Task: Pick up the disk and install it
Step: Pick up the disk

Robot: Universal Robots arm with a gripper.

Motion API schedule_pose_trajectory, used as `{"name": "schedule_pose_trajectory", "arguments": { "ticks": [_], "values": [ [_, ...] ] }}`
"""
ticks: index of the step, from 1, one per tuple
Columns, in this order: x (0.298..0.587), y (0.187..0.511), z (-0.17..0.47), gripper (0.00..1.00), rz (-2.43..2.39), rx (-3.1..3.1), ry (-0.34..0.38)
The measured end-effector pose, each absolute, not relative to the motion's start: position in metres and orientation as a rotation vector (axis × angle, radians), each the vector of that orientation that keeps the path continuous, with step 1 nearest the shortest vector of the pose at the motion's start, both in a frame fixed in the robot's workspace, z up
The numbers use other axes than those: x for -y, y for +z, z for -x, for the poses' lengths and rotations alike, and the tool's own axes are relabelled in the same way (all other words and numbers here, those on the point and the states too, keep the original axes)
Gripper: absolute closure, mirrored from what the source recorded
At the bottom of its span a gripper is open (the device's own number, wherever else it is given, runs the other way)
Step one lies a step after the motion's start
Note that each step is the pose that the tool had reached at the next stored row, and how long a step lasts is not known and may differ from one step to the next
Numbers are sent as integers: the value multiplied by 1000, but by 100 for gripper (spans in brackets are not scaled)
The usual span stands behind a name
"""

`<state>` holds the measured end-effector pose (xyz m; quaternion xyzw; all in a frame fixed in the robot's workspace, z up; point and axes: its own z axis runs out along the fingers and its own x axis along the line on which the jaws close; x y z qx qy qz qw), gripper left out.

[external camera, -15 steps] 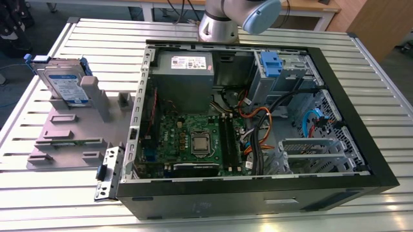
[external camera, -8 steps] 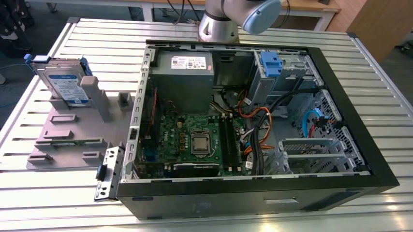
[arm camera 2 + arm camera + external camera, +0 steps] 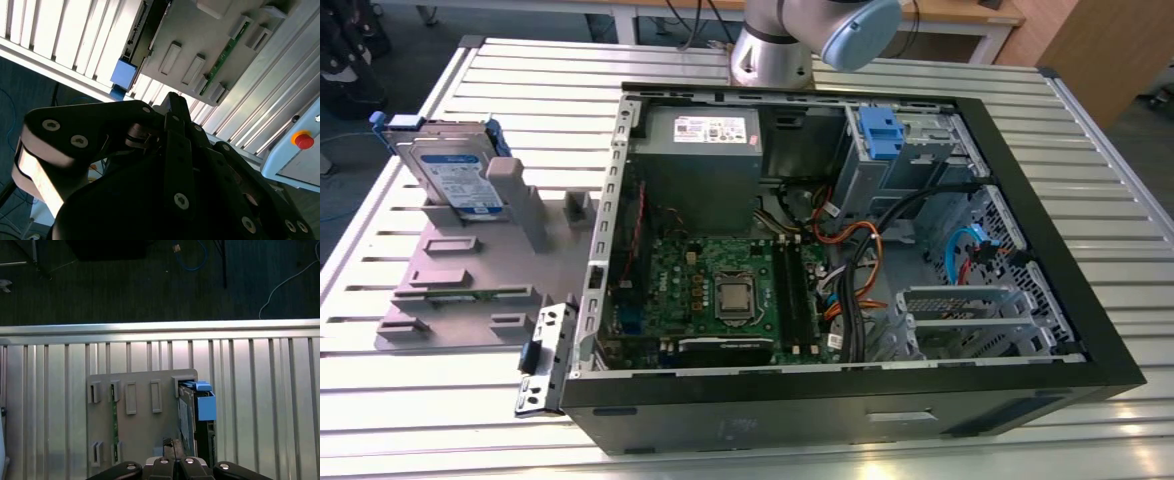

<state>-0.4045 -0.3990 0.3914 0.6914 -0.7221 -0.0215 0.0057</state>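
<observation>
The disk [image 3: 454, 172], a silver drive with a white-and-blue label in a blue carrier bracket, stands on edge in a slot at the far end of a grey holder plate [image 3: 454, 290], at the exterior view's left beside the open computer case. In the first wrist view the disk [image 3: 187, 415] is seen edge-on from well above, with my gripper [image 3: 170, 444] over the plate close beside it. The black fingers meet at their tips, so my gripper [image 3: 174, 100] is shut and holds nothing. The bracket's blue end [image 3: 123, 72] lies a little below it.
The open case [image 3: 854, 250] holds a motherboard, cables, a grey power supply [image 3: 700, 135] and a metal drive bay [image 3: 914, 150] with a blue latch. Everything rests on a slatted metal table [image 3: 520, 70]. A red stop button [image 3: 304, 140] sits on the table.
</observation>
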Motion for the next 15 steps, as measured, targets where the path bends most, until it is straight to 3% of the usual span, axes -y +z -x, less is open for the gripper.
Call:
{"name": "schedule_pose_trajectory", "arguments": {
  "ticks": [15],
  "values": [
    [399, 391, 404, 89, -2187, 2237, -67]
  ]
}}
